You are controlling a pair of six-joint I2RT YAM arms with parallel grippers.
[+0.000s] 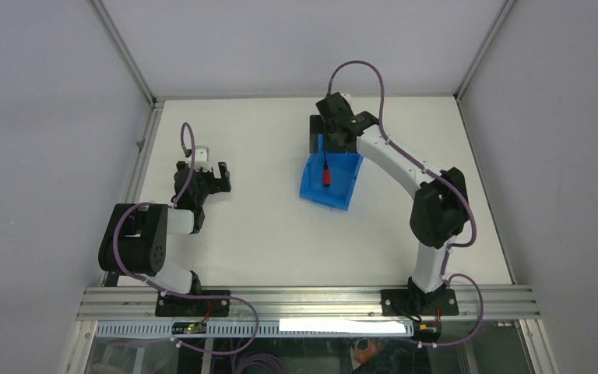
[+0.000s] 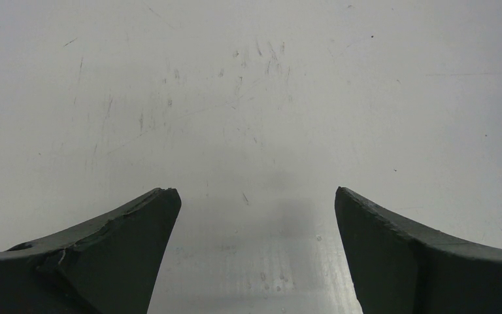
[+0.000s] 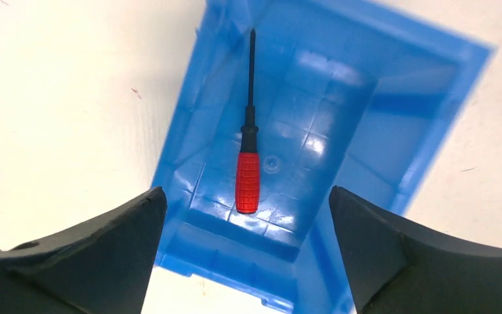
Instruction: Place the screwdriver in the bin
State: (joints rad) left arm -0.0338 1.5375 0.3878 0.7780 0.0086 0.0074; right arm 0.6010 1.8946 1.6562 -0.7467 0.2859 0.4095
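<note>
The screwdriver lay inside the bin, directly under the right gripper, which hung spread and empty.

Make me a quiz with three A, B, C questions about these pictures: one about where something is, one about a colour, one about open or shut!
1. Where is the screwdriver? A) on the table B) in the bin C) in a gripper
2. What colour is its handle? A) red B) green C) yellow
3. The right gripper is: A) open B) shut C) holding the bin
Answers: 1 B, it lies on the bin's floor; 2 A, the grip is red; 3 A, its fingers stand apart, empty.
</note>
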